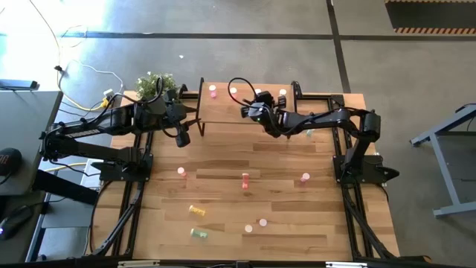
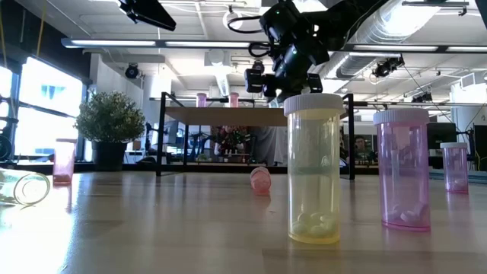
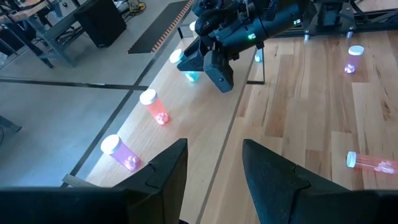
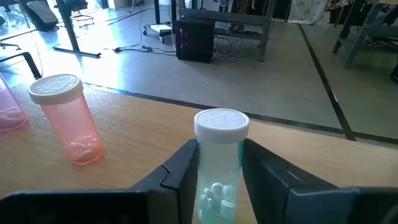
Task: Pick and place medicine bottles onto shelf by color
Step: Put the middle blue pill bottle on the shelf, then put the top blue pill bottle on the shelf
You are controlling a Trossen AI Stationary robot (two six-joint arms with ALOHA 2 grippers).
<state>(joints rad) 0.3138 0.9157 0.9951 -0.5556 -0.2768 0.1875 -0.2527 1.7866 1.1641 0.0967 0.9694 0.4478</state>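
- A wooden plank table (image 1: 223, 201) is seen in a workshop with a grey concrete floor; a potted plant (image 1: 155, 83) stands at the table's far left corner.
- The right gripper (image 4: 219, 163) is placed over the shelf (image 1: 223, 112), its two fingers (image 4: 180, 171) set closely on either side of a pale green bottle (image 4: 219, 168) standing upright on the board. Whether the pads press on it or stand just off it cannot be told.
- A red-orange bottle (image 4: 67, 118) is seen upright just beside the green one on the shelf, and a pink bottle (image 4: 7, 115) beyond it.
- The left gripper (image 3: 214, 168) is held above the shelf's left end, its fingers narrowly parted with nothing between them.
- Farther out on the table, well apart from the shelf, other bottles are scattered: a pink one (image 1: 181, 172), a red-orange one (image 1: 245, 179) and a pink one (image 1: 305, 179) in a loose row.
- Nearest the front, a yellow bottle (image 1: 197, 211) and a green bottle (image 1: 198, 234) are laid on their sides, with two more (image 1: 262, 222) upright nearby.
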